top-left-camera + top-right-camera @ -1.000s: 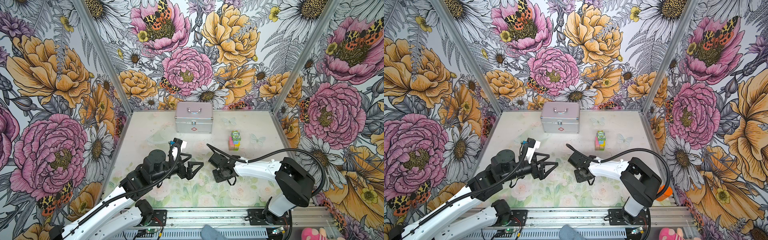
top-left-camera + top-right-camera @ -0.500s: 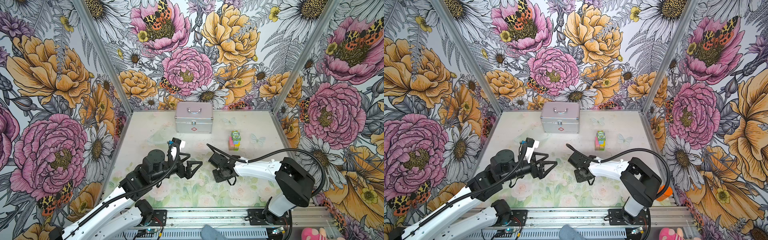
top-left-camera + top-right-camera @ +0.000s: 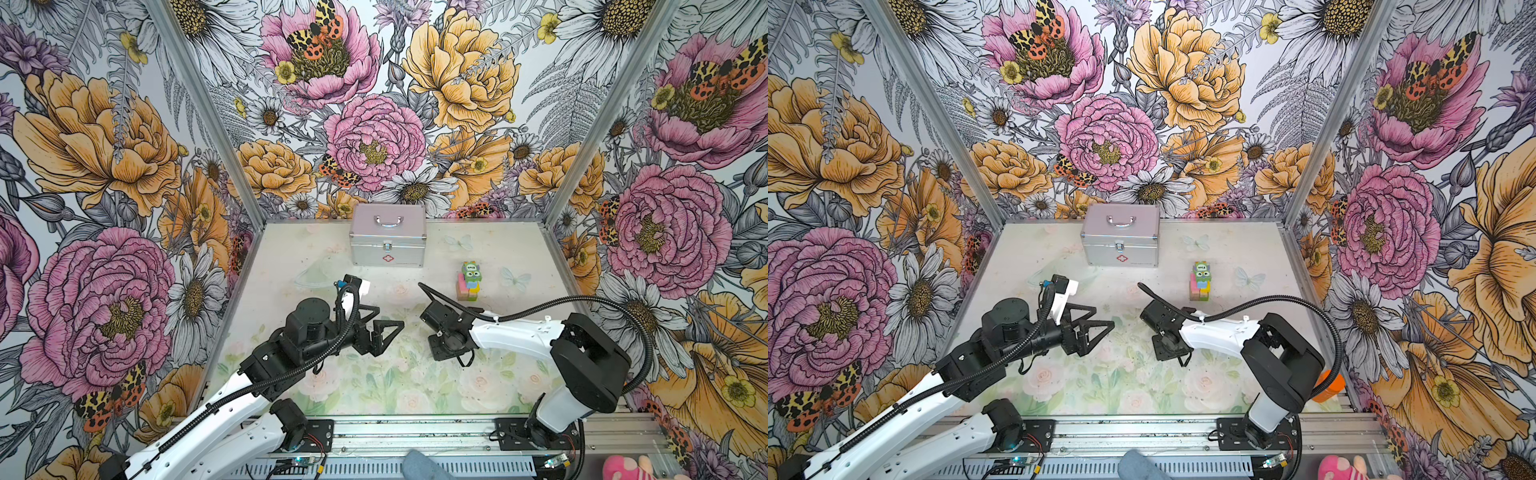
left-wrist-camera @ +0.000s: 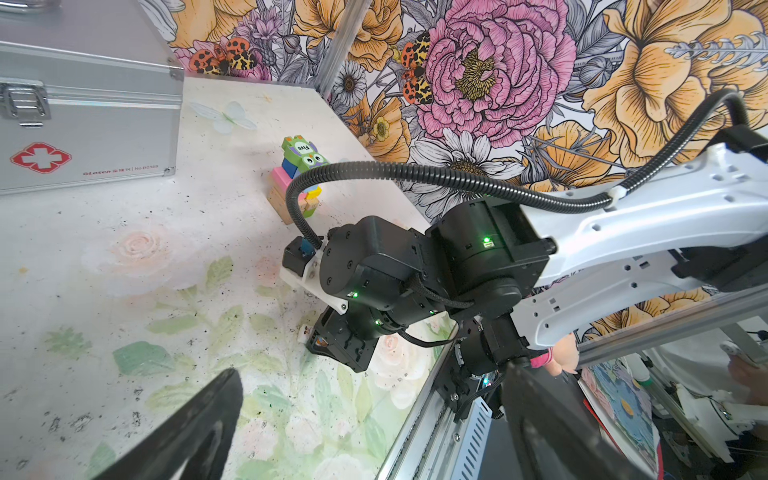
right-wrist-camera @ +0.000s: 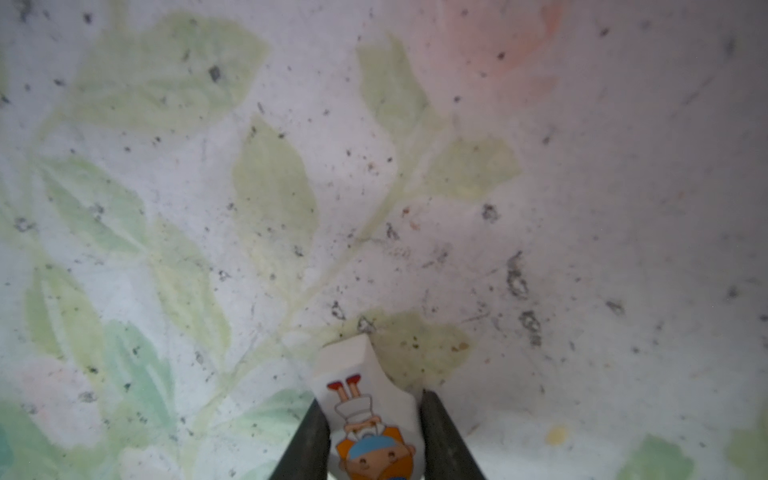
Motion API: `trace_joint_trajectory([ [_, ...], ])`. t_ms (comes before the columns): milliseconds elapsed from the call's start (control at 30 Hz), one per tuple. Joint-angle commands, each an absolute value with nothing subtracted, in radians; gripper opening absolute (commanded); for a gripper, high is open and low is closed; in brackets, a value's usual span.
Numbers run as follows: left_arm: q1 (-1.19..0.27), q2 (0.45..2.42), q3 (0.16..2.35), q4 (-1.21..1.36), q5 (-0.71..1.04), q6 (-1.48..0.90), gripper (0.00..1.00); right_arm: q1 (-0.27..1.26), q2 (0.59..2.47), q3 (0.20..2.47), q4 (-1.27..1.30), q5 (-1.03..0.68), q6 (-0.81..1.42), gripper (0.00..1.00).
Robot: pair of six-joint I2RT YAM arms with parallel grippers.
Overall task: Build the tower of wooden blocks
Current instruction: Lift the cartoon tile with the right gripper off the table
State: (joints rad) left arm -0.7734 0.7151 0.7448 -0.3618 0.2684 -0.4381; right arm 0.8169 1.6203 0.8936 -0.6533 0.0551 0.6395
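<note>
Floral booth, pale printed table (image 3: 291, 249). Tower (image 3: 469, 282) stands upright at 2 o'clock, long axis vertical, case (image 3: 388, 241) at 12. Right gripper (image 5: 374, 411) pinches a flat figure piece (image 5: 365, 395), lengthwise along the fingers (image 5: 309, 440), feet end outward toward the table. Left gripper (image 3: 390, 316) gapes wide, empty, pointing 3 o'clock.

A robotics lab test cell: 3 flower-papered walls (image 3: 374, 137) on aluminium posts (image 3: 206, 112) enclose a floral-printed worktop (image 3: 374, 386), while the left arm (image 3: 232, 395) and the right arm (image 3: 515, 336) are bolted to an aluminium rail (image 3: 415, 430) along its front edge.
</note>
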Motion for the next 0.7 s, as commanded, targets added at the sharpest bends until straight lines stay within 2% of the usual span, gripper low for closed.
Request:
trace_joint_trajectory([
  [0,-0.764,0.707,0.735,-0.350,0.288,-0.433,0.99,0.799,1.623,0.903,-0.667,0.056,0.649,0.32],
  [667,-0.746,0.719,0.741,-0.347,0.300,-0.430,0.99,0.723,1.556,0.903,-0.685,0.024,0.625,0.32],
])
